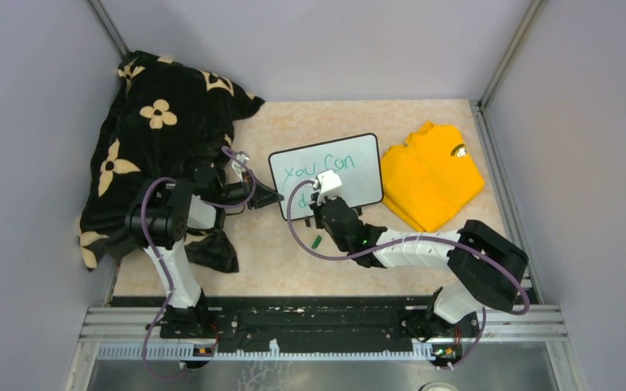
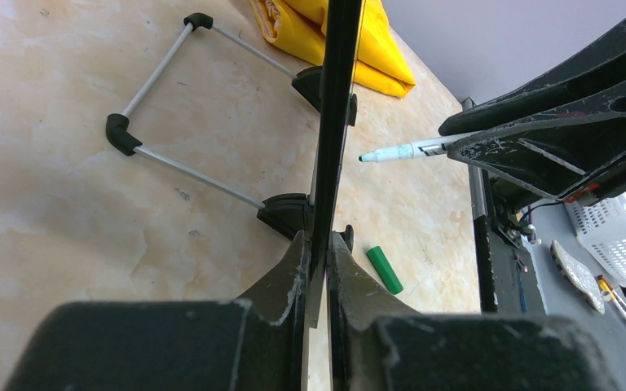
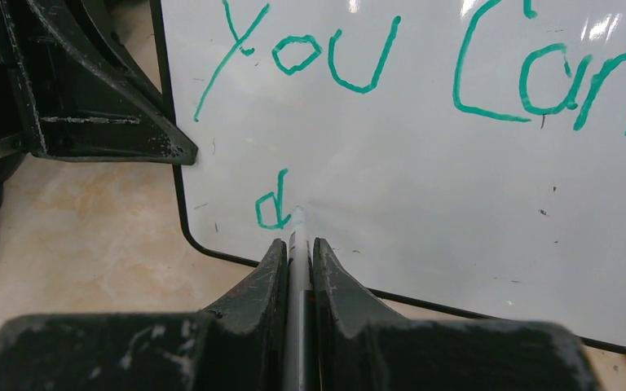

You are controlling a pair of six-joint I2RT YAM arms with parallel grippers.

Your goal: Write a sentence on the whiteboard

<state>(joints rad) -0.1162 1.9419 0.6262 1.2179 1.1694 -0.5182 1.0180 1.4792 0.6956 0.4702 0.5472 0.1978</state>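
The whiteboard (image 1: 326,175) stands tilted at the table's middle, with "You Can" in green on it and a "d" on a second line. My left gripper (image 1: 275,198) is shut on the board's left edge (image 2: 332,163), seen edge-on in the left wrist view. My right gripper (image 1: 324,210) is shut on a white marker (image 3: 297,269). The marker's tip is just off the whiteboard (image 3: 424,179), just right of the "d" (image 3: 273,204). The same marker (image 2: 399,151) points at the board in the left wrist view.
A green marker cap (image 1: 315,241) lies on the table in front of the board, also seen as the cap (image 2: 384,270). A folded yellow shirt (image 1: 430,175) lies to the right. A black flowered cloth (image 1: 159,147) covers the left. The board's wire stand (image 2: 183,106) rests behind.
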